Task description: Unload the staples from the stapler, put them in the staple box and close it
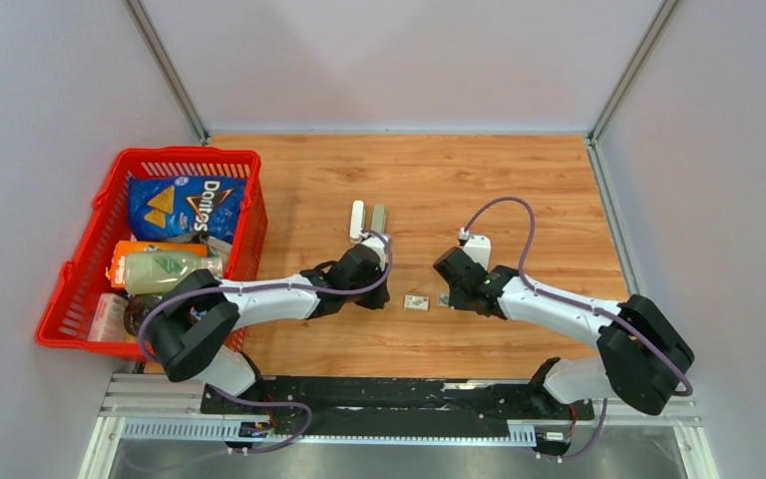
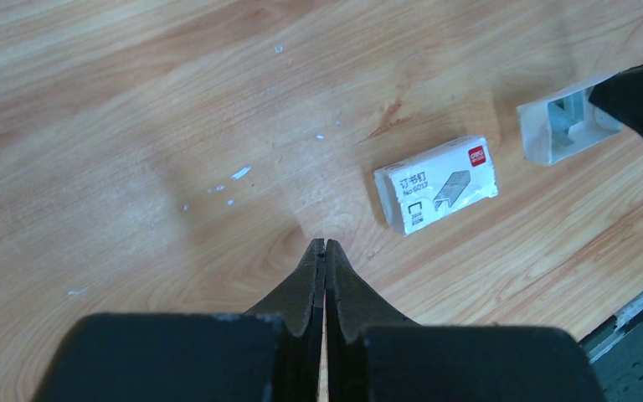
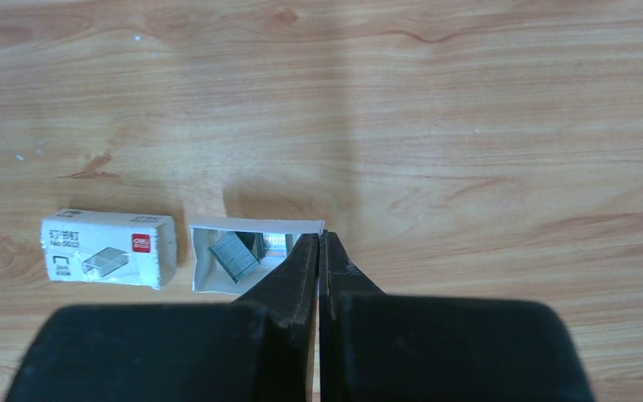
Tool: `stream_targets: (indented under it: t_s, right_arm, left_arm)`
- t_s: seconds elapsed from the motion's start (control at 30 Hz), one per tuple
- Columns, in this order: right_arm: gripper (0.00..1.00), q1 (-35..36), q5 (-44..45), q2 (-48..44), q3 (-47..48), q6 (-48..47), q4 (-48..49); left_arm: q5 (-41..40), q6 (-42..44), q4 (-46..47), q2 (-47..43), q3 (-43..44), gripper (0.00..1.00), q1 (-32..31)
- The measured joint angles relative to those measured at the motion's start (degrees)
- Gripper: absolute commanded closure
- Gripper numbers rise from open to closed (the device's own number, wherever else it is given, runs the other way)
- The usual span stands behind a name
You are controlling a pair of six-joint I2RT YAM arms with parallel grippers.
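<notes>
Right gripper [image 3: 319,239] is filling the bottom of its wrist view, its two black fingers pressing together with only a hairline seam between them and nothing visible in the grip. Its tips are hovering at one end of an open white cardboard tray [image 3: 255,224]; whether they are touching the end wall cannot be confirmed. Staples [image 3: 234,255] are lying inside this tray as a short grey block, resting at a tilt. A pale patch beside the block is too blurred to identify.

Just beside the tray's other end, apart from it by a narrow gap, a white staple box [image 3: 109,248] is lying flat with its printed face up.

Left gripper [image 2: 325,244] is likewise presenting its fingers pressed tight together, holding nothing that can be seen. It is pointing at bare wood of the table [image 1: 519,200], near the staple box but not touching it. Small pale flecks [image 2: 240,173] are lying on the wood beyond the tips, too small to identify.

From the top camera, the stapler [image 1: 368,218] is lying near the table's middle, beyond the left wrist, showing a white part and a grey part side by side. Neither gripper is touching it. Whether it is carrying staples cannot be told.

At the left edge a red basket [image 1: 190,153] is holding a Doritos bag [image 1: 188,205] and a bottle [image 1: 165,269].
</notes>
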Motion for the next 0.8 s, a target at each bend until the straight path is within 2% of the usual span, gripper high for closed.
stream_targets:
  t_s: [0.8]
  right_arm:
    - [1.0,5.9,2.4,7.2,3.3,-0.1,0.0]
  left_arm:
    - [4.3,-0.6,4.4,5.9,0.9,1.0,0.0]
